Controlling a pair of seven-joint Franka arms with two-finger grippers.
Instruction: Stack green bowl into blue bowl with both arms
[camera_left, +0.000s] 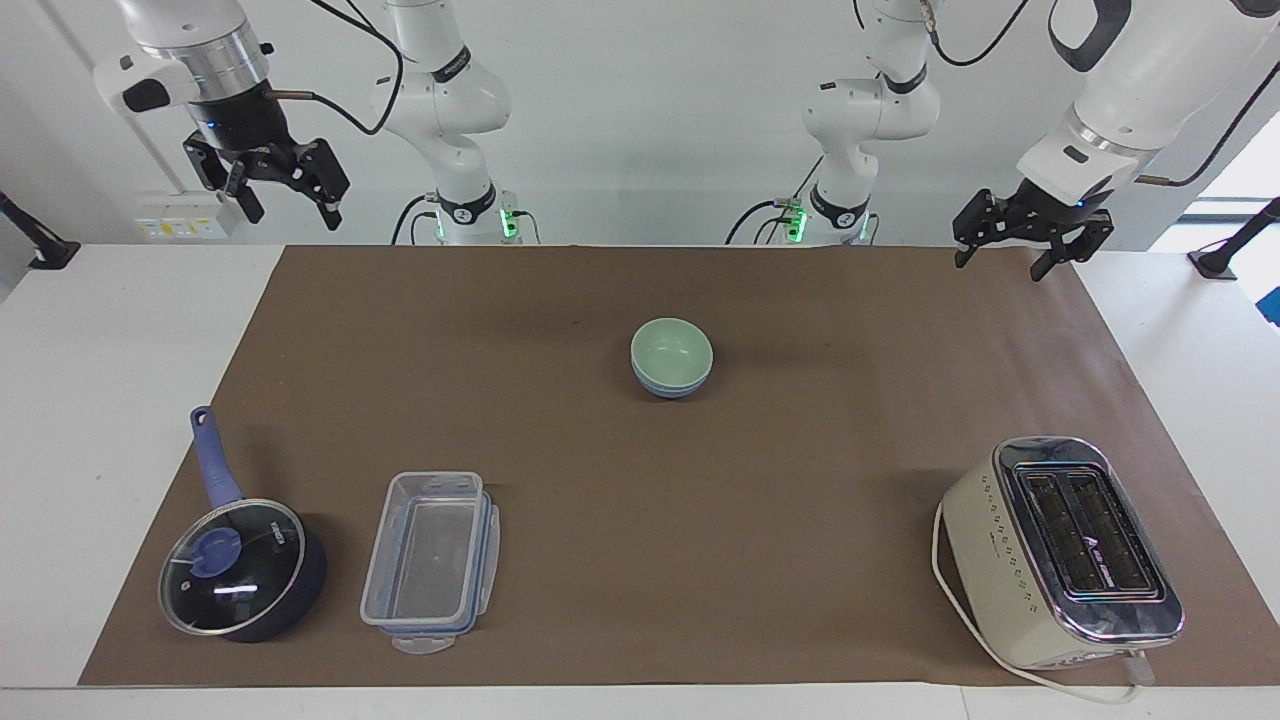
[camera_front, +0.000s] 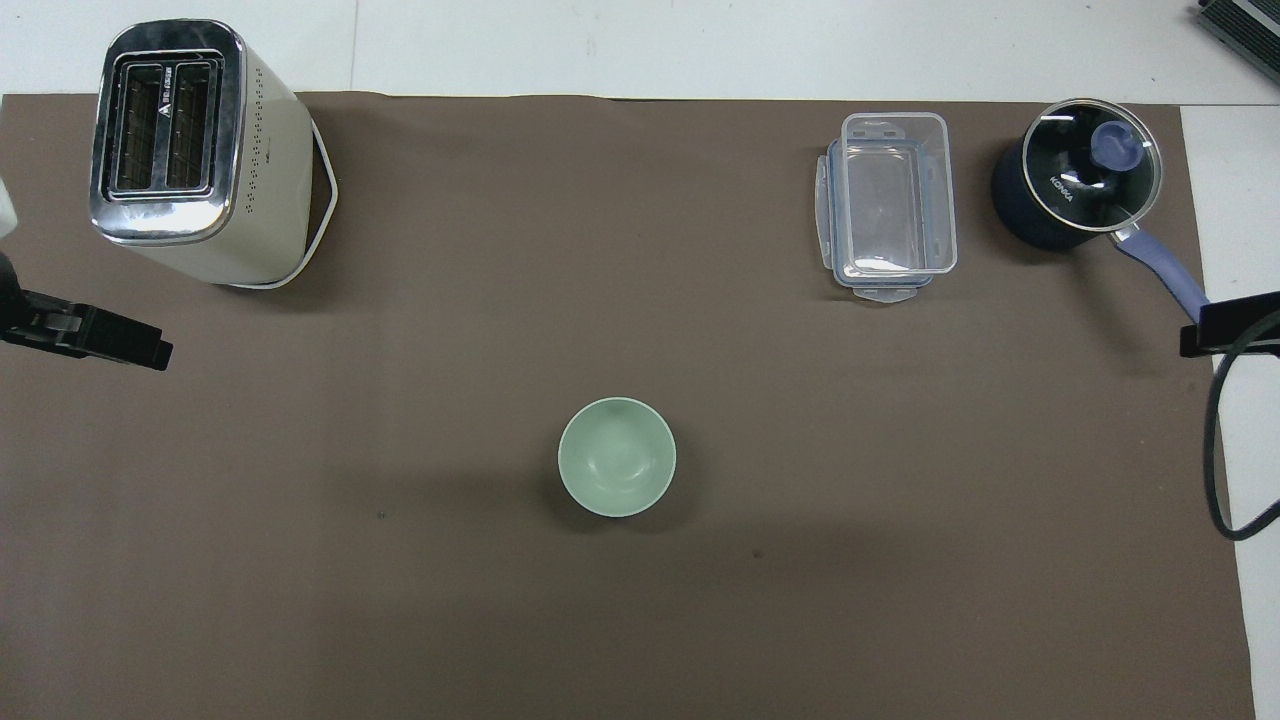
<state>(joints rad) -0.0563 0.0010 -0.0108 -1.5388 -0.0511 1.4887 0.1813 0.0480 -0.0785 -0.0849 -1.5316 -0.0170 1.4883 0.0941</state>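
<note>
The green bowl (camera_left: 672, 349) sits nested in the blue bowl (camera_left: 667, 388) in the middle of the brown mat, on the half nearer to the robots. In the overhead view the green bowl (camera_front: 617, 470) covers the blue bowl. My right gripper (camera_left: 289, 217) is open and empty, raised high over the table's edge at the right arm's end. My left gripper (camera_left: 1001, 267) is open and empty, raised over the mat's corner at the left arm's end. Both are well apart from the bowls.
A cream toaster (camera_left: 1060, 550) stands farther from the robots at the left arm's end. A clear plastic container (camera_left: 430, 560) and a dark blue saucepan with a glass lid (camera_left: 240, 570) lie farther from the robots at the right arm's end.
</note>
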